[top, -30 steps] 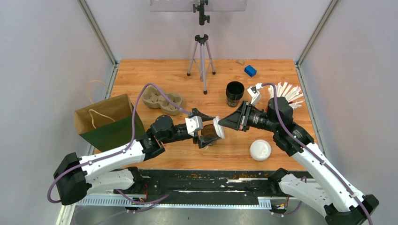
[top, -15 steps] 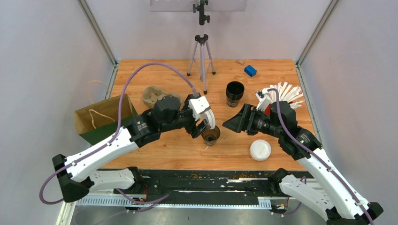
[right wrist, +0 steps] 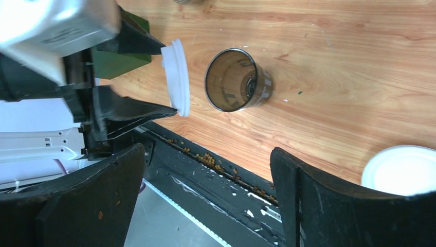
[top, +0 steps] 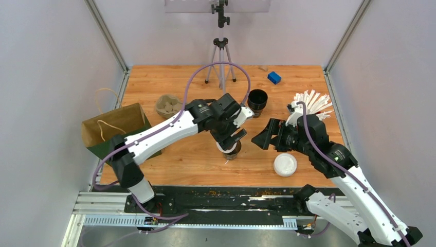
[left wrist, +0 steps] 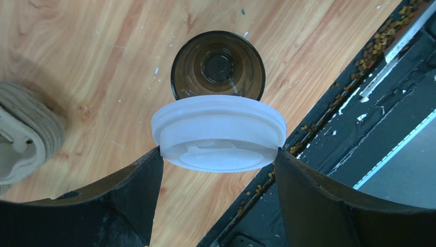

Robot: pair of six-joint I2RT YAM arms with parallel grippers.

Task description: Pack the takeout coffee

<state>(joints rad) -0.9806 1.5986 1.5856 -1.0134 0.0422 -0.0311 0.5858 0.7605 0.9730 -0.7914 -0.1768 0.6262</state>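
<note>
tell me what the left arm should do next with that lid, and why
Probably nudge the left pincer so the white lid levels and centres over the open cup, ready to press down. In the left wrist view the lid is clamped steeply tilted and overlaps only one edge of the cup's rim. The right pincer is open and clear of the cup.

The white-shelled, black-jointed left arm (top: 154, 135) and matching right arm (top: 362, 190) each carry a purple cable (top: 221, 64); their wedge-shaped fingers (right wrist: 329, 200) are matte black.
</note>
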